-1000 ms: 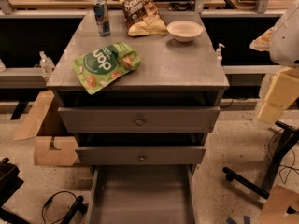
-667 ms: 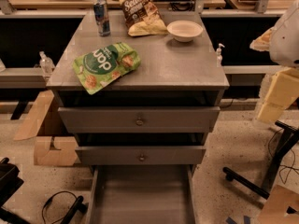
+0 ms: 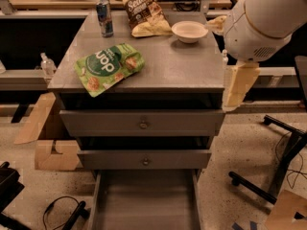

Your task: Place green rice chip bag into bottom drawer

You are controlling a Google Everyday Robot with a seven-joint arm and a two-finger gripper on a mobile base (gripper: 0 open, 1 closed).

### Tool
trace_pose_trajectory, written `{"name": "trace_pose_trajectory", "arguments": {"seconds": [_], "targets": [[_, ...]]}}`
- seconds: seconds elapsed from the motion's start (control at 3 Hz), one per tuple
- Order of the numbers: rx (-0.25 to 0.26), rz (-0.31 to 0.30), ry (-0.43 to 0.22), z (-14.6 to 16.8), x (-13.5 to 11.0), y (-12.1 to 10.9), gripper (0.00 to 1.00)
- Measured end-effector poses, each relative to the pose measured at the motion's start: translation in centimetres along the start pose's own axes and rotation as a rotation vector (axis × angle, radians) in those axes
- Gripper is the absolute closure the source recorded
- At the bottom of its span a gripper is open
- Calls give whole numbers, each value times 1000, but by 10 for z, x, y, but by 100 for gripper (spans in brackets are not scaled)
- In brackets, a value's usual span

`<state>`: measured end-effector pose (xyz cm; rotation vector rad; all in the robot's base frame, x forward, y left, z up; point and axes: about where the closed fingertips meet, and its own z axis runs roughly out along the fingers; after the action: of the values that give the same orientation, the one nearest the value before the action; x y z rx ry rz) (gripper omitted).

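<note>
Single camera view, looking down at the grey cabinet from the front. We log the green rice chip bag lying flat on the cabinet top at the front left, printed face up, one corner just over the front edge. Nothing is touching it. The bottom drawer is pulled out towards the camera at the foot of the cabinet; we see a bare grey floor and side walls with nothing inside. The top drawer and the middle drawer above it are pushed in, or nearly so, each with a round knob. At the back of the top we note a can on the left, a brown chip bag at centre and a white bowl on the right. The white arm housing fills the upper right corner. We take the cream piece hanging beneath it to be the gripper, just off the cabinet's right front corner and well apart from the bag. It is wide open, and it holds nothing we can see. Cardboard pieces sit on the floor to the left.
</note>
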<state>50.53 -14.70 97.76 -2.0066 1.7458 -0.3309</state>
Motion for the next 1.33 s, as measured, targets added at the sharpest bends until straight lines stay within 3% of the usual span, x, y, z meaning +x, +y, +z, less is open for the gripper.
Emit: {"name": "trace_pose_trajectory", "arguments": {"seconds": [0.33,0.67,1.33], "targets": [[0,0,0,0,0,0,0],[21,-34,-34,12,-13,-16,0],[58,-200,-127,73,-73,-94,0]]}}
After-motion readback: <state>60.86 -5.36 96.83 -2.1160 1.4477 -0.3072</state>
